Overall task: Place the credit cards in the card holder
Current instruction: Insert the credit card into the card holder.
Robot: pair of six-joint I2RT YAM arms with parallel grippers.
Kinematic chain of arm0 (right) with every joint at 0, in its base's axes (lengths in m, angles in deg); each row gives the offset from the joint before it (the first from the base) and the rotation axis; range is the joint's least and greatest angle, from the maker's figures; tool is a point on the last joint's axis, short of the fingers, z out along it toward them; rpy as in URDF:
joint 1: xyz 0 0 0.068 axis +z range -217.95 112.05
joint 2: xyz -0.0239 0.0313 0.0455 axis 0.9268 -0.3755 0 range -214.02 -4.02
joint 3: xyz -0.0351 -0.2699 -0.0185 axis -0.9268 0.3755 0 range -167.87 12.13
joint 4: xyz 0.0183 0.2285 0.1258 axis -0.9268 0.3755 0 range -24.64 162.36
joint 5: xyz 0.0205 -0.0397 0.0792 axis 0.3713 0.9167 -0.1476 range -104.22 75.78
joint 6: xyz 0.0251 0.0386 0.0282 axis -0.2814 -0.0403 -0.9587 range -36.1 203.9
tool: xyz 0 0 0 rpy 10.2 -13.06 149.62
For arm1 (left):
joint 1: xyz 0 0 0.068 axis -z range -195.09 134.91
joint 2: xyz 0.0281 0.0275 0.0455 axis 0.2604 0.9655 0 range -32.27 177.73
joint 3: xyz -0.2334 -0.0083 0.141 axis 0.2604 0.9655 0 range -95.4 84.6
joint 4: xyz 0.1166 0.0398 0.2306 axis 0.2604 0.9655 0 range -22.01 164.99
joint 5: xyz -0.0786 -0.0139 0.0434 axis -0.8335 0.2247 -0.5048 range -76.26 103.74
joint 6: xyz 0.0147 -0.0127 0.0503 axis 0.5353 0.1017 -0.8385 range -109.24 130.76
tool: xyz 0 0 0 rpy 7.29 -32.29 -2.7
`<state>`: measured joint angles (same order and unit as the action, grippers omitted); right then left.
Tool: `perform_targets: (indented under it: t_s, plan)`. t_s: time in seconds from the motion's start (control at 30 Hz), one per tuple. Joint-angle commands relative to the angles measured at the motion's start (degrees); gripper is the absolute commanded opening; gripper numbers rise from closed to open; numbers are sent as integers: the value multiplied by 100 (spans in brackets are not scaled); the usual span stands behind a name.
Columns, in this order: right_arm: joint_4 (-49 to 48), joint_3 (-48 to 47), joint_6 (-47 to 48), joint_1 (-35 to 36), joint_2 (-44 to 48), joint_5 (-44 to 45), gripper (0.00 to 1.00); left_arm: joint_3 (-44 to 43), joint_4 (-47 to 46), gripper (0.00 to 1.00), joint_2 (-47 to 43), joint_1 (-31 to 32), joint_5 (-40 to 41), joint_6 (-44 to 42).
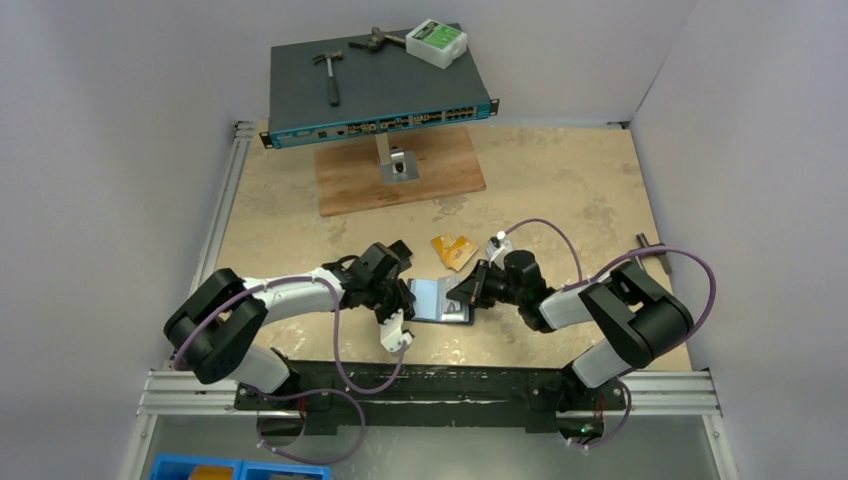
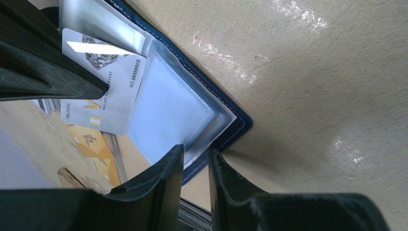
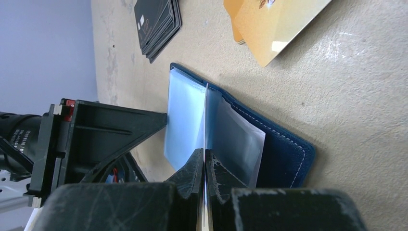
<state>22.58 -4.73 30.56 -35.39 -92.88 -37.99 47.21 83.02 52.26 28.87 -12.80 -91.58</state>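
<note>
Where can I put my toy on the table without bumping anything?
The table is bare to the right of the wooden board, and also left of the board, behind the left arm. The middle is crowded: the left fingers and right fingers meet at the holder, with gold cards just behind it.
</note>
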Motion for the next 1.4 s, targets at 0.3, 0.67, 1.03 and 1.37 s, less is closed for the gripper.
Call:
perform_targets:
  t_s: [0.3, 0.67, 1.03, 1.37]
  plan:
    - [19, 71, -256, -29, 375, 78, 0, -21, 660, 19, 82, 474, 254, 524]
    - [248, 357, -355, -26, 551, 569, 0, -231, 776, 16, 124, 1122, 1020, 2612]
    - [-401, 466, -415, -24, 216, 288, 0, -127, 567, 14, 111, 1222, 1211, 2863]
    - [-978, 601, -574, -29, 94, 45, 0, -176, 547, 7, 168, 1246, 1297, 2929]
